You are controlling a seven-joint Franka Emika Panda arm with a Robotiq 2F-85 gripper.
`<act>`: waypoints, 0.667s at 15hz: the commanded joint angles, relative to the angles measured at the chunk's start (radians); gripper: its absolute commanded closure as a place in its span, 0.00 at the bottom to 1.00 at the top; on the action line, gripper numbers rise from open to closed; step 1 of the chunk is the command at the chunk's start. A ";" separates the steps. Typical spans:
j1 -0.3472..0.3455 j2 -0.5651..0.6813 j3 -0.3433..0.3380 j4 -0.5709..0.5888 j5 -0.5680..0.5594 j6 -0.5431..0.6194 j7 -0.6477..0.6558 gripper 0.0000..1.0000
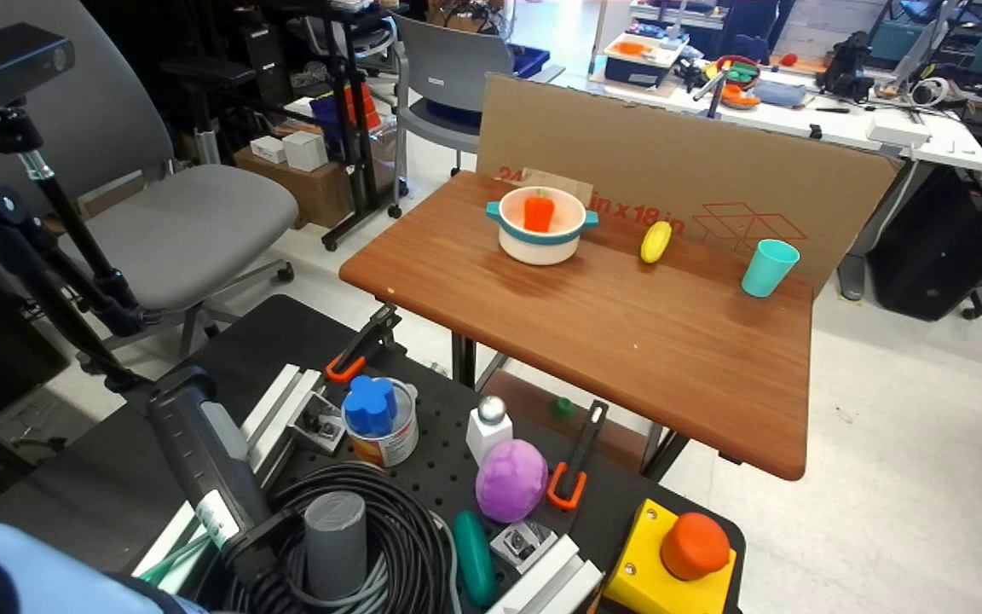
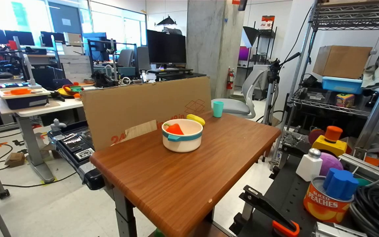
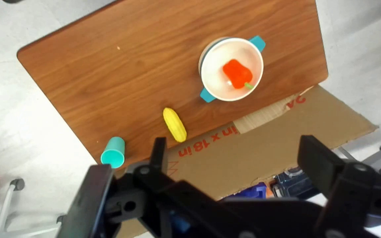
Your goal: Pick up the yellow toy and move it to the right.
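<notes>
Below your gripper (image 3: 232,143) you have a wood-grained table (image 3: 127,66), pale floor (image 3: 21,99) around it, a cardboard panel (image 3: 250,158) standing along one edge. Well away from your gripper, in an exterior view, you see bright windows (image 2: 109,21), a concrete column (image 2: 206,39) and a grey chair (image 2: 232,105).

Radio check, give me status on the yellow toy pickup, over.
Jaws open, empty. Yellow toy lying on table, ungrasped, between bowl and teal cup. Possible obstacle: cardboard panel close beside toy.
</notes>
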 commanded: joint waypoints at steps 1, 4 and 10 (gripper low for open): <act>-0.001 0.170 -0.034 0.164 0.002 0.032 -0.057 0.00; -0.001 0.287 -0.051 0.241 -0.016 0.063 -0.054 0.00; -0.003 0.502 -0.069 0.384 -0.014 0.127 -0.103 0.00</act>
